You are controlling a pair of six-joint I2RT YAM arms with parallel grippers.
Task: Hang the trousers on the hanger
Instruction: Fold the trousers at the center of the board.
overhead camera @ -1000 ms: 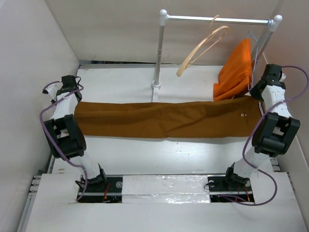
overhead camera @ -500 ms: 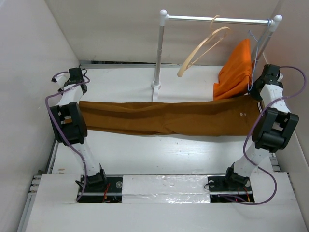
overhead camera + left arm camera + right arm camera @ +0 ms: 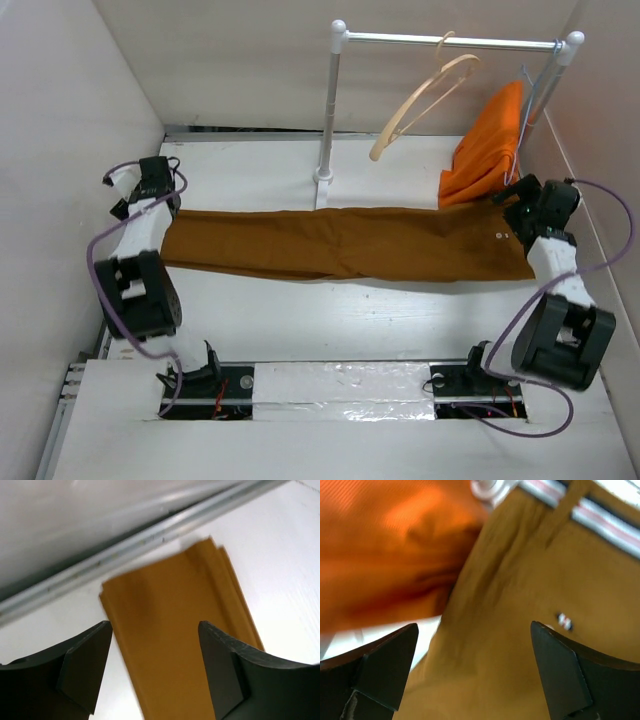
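The rust-brown trousers (image 3: 350, 245) lie flat across the table from left to right, with the striped waistband (image 3: 600, 515) at the right end. Up on the rail, the pale wooden hanger (image 3: 425, 100) hangs with nothing on it. My left gripper (image 3: 150, 185) is open just above the leg end (image 3: 175, 630), and its fingers (image 3: 85, 665) stand either side of the cloth without holding it. My right gripper (image 3: 520, 205) is open above the waist end (image 3: 520, 605), also with nothing held. A small button (image 3: 564, 621) shows near its right finger.
A white rack (image 3: 330, 100) stands at the back of the table. A bright orange garment (image 3: 490, 150) hangs from a thin wire hanger (image 3: 530, 95) at the rack's right end, close to my right gripper. White walls close in on the left and right.
Both grippers have opened and let go of the trousers' ends. The trousers now lie slack on the table. The right wrist has moved sideways above the waist end.
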